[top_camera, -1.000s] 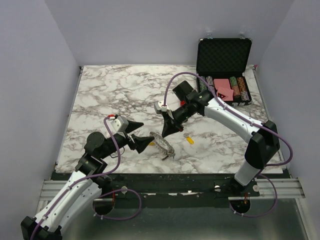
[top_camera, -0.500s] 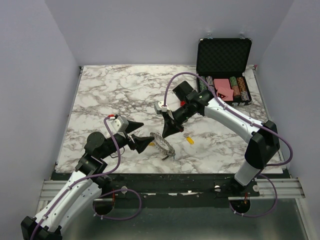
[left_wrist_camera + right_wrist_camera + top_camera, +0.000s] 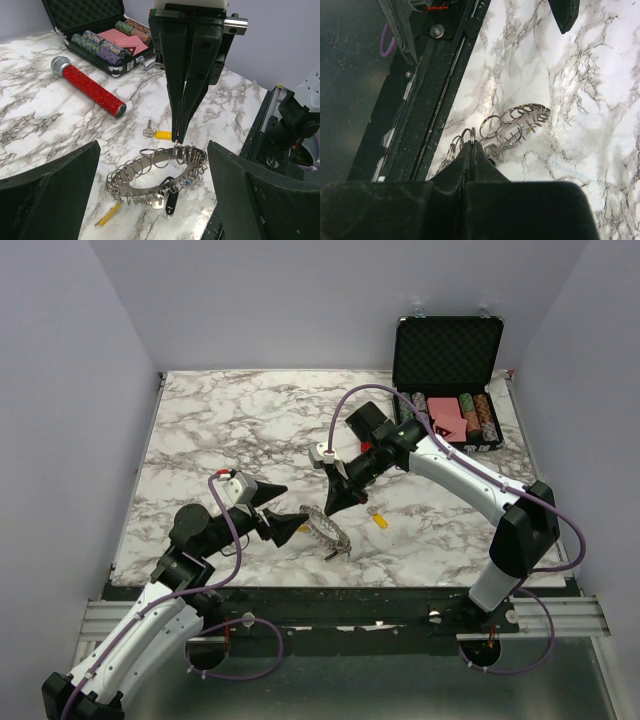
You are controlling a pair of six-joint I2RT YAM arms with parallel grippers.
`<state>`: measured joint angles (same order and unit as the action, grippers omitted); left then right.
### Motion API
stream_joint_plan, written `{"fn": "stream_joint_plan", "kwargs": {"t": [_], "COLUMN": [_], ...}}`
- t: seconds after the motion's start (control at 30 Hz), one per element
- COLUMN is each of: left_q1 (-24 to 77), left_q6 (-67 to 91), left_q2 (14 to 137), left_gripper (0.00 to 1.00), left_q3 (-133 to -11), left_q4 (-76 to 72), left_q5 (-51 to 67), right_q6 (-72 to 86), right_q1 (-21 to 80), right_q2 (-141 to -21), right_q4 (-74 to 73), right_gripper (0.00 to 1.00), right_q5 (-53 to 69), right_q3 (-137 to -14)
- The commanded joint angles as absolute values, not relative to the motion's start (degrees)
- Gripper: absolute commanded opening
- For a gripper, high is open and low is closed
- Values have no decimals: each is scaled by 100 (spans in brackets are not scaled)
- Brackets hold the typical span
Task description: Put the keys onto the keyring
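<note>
The keyring [image 3: 131, 176], a silvery band with many wire loops round its rim, hangs in the air over the marble near the table's front edge; it also shows in the top view [image 3: 326, 529] and the right wrist view [image 3: 524, 118]. My right gripper [image 3: 176, 142] points down, shut, its tips pinching one loop on the ring's far rim [image 3: 471, 143]. My left gripper [image 3: 152, 146] is open, its jaws wide apart on either side of the ring, holding nothing. A yellow-headed key [image 3: 158, 134] lies just beyond the ring. Another yellow key [image 3: 109, 215] and a black tag [image 3: 171, 202] lie at its near side.
A red cylinder with a silver cap [image 3: 89, 86] lies on the marble behind the ring. An open black case [image 3: 447, 368] with striped poker chips stands at the back right. The table's dark front edge [image 3: 427, 100] runs in front of the ring.
</note>
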<state>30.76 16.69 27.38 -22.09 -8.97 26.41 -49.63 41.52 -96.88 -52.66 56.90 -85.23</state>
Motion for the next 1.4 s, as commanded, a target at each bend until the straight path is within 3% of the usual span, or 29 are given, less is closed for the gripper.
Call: {"fn": "stream_joint_plan", "kwargs": {"t": [0.0,1.3,1.37], "left_q1": [3094,3094,3094], "left_q6": [1591,1556,1460], "left_q2": [2733,2795,2865], "left_gripper": [96,96,93], "left_q3": [-2171,-2022,-1978], "left_q4": [-1063,-1467,-1730], "left_q5": [2760,2918,3119], "right_q6": [-5062,-5414,-5528], "right_q1": [4175,4175,4183], "right_q2": [-9756,-9870,-9949], "right_q4": [-5370,-5782,-5958], "right_gripper": [0,0,0], "right_q5": [5827,5766,5774], "right_q3": [-8754,-8973,-9087]}}
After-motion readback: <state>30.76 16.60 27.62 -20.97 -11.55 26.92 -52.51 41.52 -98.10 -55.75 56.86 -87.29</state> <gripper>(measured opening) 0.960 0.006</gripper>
